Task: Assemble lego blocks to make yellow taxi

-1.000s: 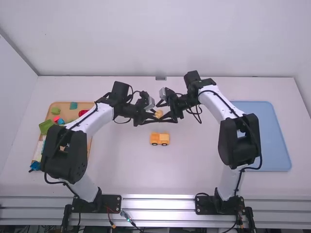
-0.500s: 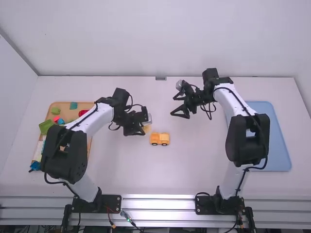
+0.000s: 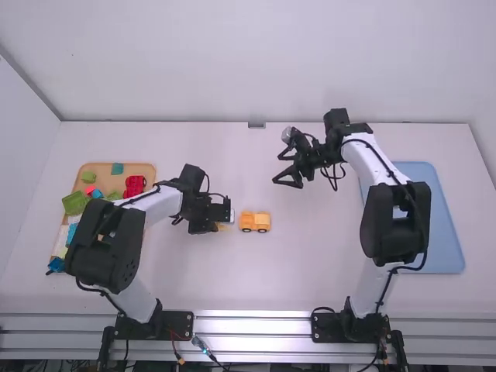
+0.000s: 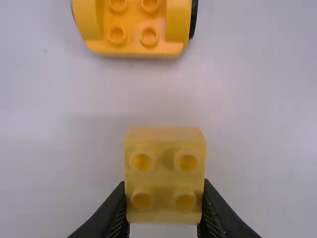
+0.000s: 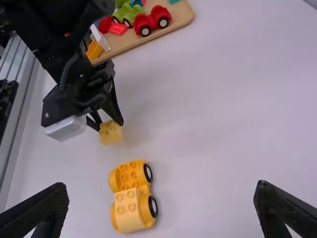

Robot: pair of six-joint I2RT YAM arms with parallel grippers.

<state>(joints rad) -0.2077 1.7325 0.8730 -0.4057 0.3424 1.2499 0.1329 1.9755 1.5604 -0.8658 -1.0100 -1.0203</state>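
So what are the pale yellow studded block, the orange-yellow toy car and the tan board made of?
The pale yellow studded block looks like moulded plastic, fairly matte, with neat round studs. The orange-yellow toy car seems smooth hard plastic, slightly shiny, with similar studs; its black wheels could be rubber or plastic. The tan board looks matte, maybe wood, going by colour.

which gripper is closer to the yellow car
Left. The left gripper, shut on a yellow block, is just beside the car; the right gripper hangs farther off, open.
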